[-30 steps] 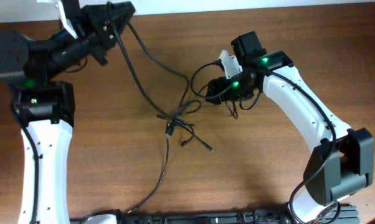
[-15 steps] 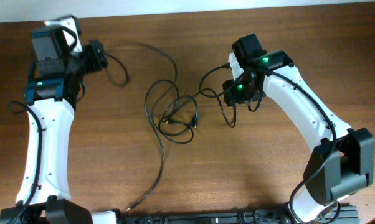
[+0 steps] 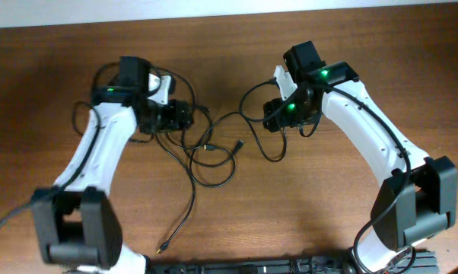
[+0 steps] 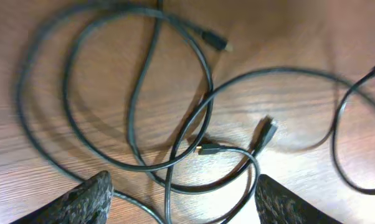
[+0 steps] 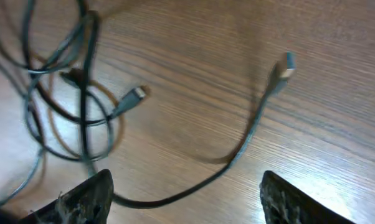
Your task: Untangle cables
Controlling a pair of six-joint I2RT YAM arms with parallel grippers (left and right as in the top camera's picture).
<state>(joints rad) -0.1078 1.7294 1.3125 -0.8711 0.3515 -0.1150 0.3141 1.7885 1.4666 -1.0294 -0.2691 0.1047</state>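
Overhead: cables (image 3: pixel 214 156) lie tangled mid-counter (image 3: pixel 313 213), between the released left pincer (image 3: pixel 179 116) and right pincer (image 3: pixel 275 114).
Cords look light, limp and slippery; probably best pinched just behind the near free plug (image 3: pixel 163 247).

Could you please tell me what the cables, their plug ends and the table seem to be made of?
The cables look rubber- or plastic-sheathed: thin, black, mostly matte, bending in loose loops. Their plug ends seem metal-tipped, with a pale glint. The table looks like wood or wood-look laminate: brown, grained, smooth; which I cannot tell.
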